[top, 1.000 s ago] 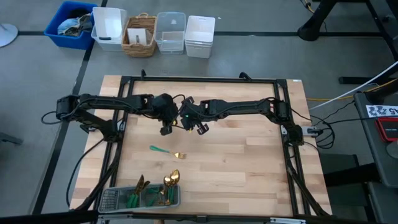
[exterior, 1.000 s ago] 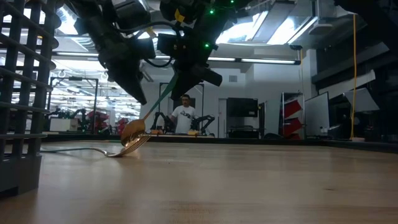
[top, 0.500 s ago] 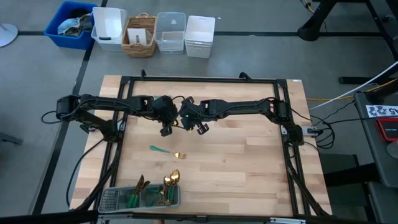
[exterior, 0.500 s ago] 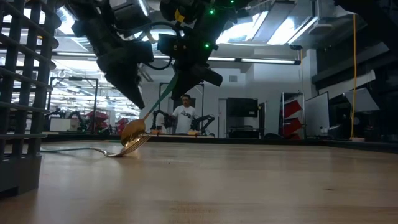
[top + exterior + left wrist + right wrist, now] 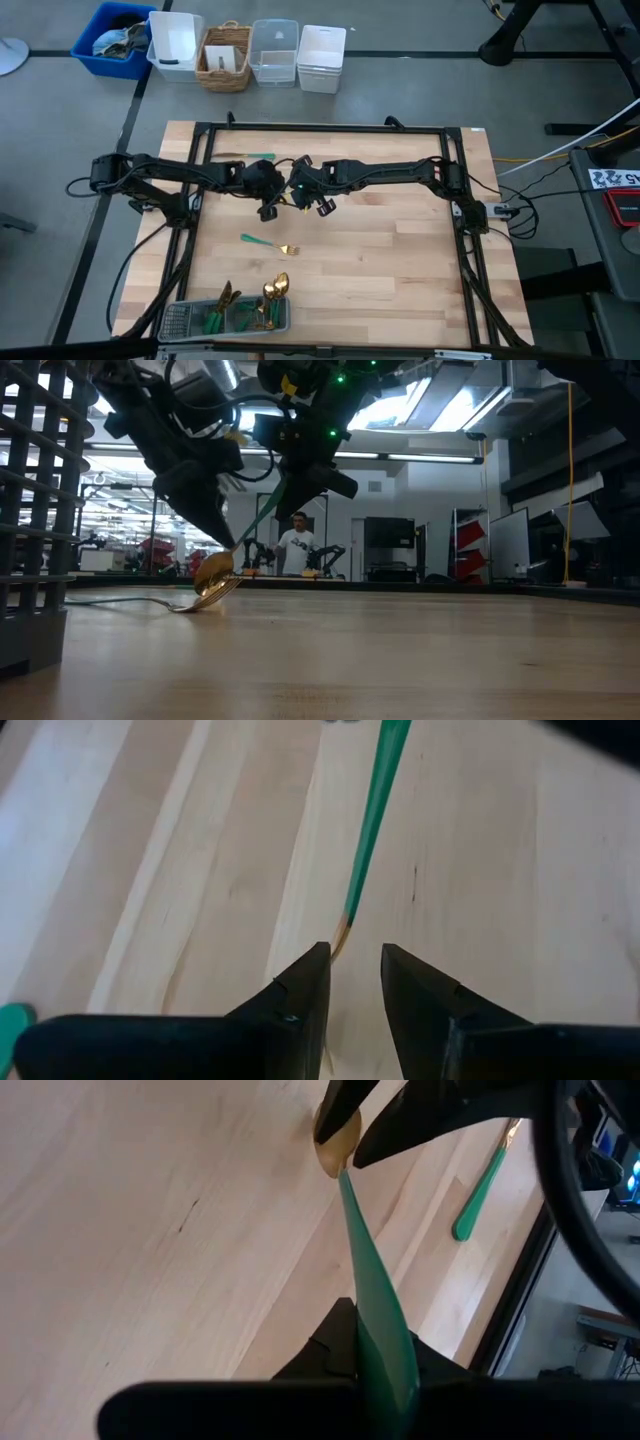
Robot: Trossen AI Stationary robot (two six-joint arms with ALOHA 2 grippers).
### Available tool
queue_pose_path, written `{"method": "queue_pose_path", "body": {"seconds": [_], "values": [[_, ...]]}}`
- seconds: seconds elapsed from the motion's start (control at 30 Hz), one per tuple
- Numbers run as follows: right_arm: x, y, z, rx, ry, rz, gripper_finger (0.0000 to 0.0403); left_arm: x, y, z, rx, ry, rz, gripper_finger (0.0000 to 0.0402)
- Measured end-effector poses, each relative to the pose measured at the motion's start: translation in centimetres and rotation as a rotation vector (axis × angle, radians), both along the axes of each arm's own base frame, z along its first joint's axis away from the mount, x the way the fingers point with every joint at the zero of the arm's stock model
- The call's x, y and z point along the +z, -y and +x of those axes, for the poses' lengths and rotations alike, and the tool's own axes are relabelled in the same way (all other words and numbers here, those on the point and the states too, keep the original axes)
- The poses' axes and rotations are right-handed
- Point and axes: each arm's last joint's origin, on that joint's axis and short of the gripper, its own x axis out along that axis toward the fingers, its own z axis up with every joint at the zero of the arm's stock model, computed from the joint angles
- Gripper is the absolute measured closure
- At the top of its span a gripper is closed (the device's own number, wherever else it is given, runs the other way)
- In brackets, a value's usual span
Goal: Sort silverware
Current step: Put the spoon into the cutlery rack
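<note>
While my two arms meet over the middle of the table (image 5: 400, 260), the items stand as follows, left to right.

Left gripper (image 5: 266, 197): jaws spread a little, straddling the gold head of the spoon (image 5: 372, 830); in my left wrist view the head sits just at the fingertips (image 5: 312, 965), not yet pinched.

Spoon: held slantwise, handle up, head down near the wood. A handover, as I judge it.

Right gripper (image 5: 312, 198): pressed tight on the teal handle.

Spare piece (image 5: 258, 156): teal handle lying by the far edge.

Fork (image 5: 270, 244): flat on the table, between the grippers and the tray.

Tray (image 5: 178, 322): near edge, several pieces already in it.

Method: I should ease the left jaws further onto the neck, centre it, and pinch firmly before the right lets go. The head is slick and curved; a grip on the bowl alone may slip or let it twist.
</note>
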Motion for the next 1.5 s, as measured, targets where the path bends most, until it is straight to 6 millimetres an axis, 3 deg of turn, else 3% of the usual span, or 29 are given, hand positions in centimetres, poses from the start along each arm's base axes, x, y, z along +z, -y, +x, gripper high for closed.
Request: {"method": "queue_pose_path", "body": {"seconds": [0.4, 0.63, 0.9, 1.03, 1.23, 1.5], "values": [[0.0, 0.0, 0.0, 0.0, 0.001, 0.0, 0.0402, -0.3, -0.1, 0.2, -0.041, -0.011, 0.06, 0.0315], [0.0, 0.0, 0.0, 0.0, 0.001, 0.0, 0.0402, -2.1, -0.4, 1.3, -0.042, -0.038, 0.087, 0.0316], [0.0, 0.1, -0.1, -0.003, -0.009, 0.007, 0.0402, -2.5, -0.5, 1.4, -0.049, -0.077, 0.14, 0.0387], [0.0, 0.1, -0.1, -0.007, -0.013, 0.003, 0.0402, -2.5, -0.5, 1.4, -0.048, -0.075, 0.14, 0.0386], [-0.1, 0.1, -0.3, -0.025, -0.029, -0.029, 0.0394, -2.4, -0.4, 1.5, -0.036, -0.052, 0.048, 0.039], [0.0, 0.6, -1.0, -0.132, -0.106, -0.242, 0.0347, -1.2, 0.0, 2.0, -0.047, -0.057, -0.187, 0.04]]}}
